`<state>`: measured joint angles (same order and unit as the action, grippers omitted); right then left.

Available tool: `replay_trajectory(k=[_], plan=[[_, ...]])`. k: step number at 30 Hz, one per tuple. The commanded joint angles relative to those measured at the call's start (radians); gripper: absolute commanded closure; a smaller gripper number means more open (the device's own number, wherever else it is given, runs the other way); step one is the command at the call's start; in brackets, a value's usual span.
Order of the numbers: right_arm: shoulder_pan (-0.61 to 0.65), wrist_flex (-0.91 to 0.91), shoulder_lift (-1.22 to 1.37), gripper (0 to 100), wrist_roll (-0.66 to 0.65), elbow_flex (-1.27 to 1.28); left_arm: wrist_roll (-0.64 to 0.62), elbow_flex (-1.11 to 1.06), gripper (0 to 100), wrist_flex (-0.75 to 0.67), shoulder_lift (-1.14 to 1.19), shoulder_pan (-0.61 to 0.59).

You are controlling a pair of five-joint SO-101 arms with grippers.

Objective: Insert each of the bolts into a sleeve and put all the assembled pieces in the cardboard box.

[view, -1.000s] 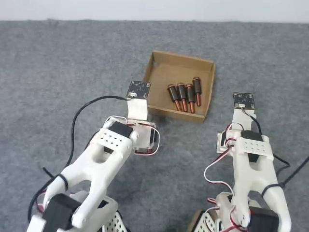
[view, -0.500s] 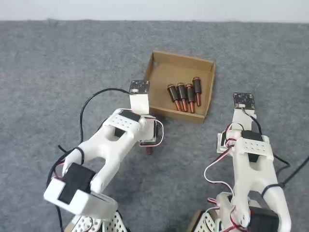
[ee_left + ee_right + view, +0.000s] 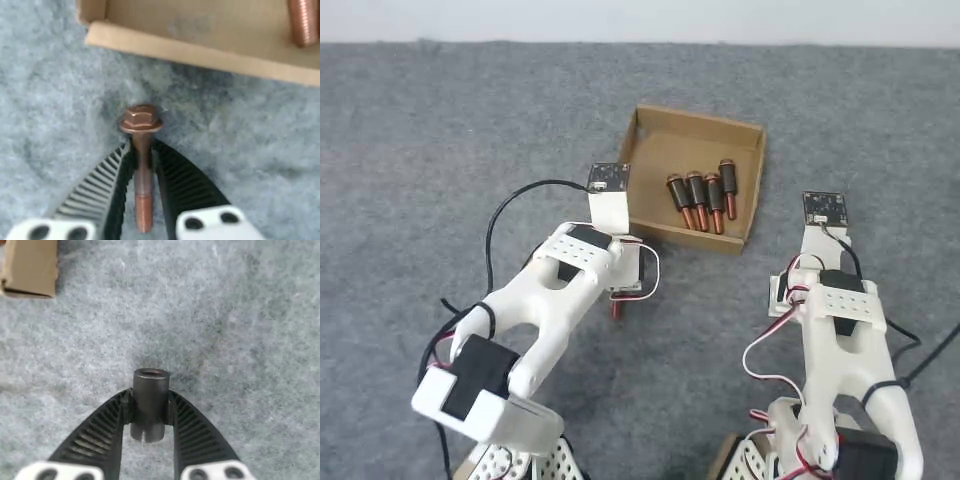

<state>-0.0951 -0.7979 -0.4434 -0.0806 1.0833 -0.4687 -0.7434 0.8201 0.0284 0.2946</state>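
From the high view I see the cardboard box sitting on the grey bench, a little above the middle of the frame. Four assembled pieces lie side by side on its floor. Their dark sleeved ends point toward the far wall and their copper ends toward the near wall.

My left arm reaches up from the lower left of that frame and stops just short of the box's near left corner. In its wrist view the left pincer is clenched on a copper bolt. The ribbed fingers grip the shank just behind the hex head, and the head points toward the box wall without touching it. The threaded end runs back between the fingers. A copper threaded end of one boxed piece shows past that wall.

My right arm stands in the lower right of the high view, beside and below the box's right corner. Its wrist view shows the right pincer grasping a dark sleeve across its middle. The sleeve's open bore faces away from the wrist, above bare grey bench. A corner of the box lies well apart from the sleeve.
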Motion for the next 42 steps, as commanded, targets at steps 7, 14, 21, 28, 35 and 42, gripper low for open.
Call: replay_trajectory(k=[7,14,21,28,35,42], plan=[[0.004,0.005,-0.048,99.1,-0.012,0.006,0.167,0.054,95,0.037,-0.051,-0.058],[0.005,0.005,-0.048,99.1,-0.012,0.006,0.115,0.067,86,0.031,-0.017,-0.061],[0.005,0.005,-0.048,99.1,-0.012,0.006,0.114,0.153,87,0.04,0.075,-0.077],[0.005,0.005,-0.05,99.1,-0.012,0.006,0.117,0.231,99,0.095,0.141,-0.074],[0.002,0.005,-0.05,99.1,-0.012,0.006,0.175,0.228,99,0.109,0.138,-0.081],[0.002,0.005,-0.05,99.1,-0.012,0.006,0.267,0.145,99,0.084,0.005,-0.153]])
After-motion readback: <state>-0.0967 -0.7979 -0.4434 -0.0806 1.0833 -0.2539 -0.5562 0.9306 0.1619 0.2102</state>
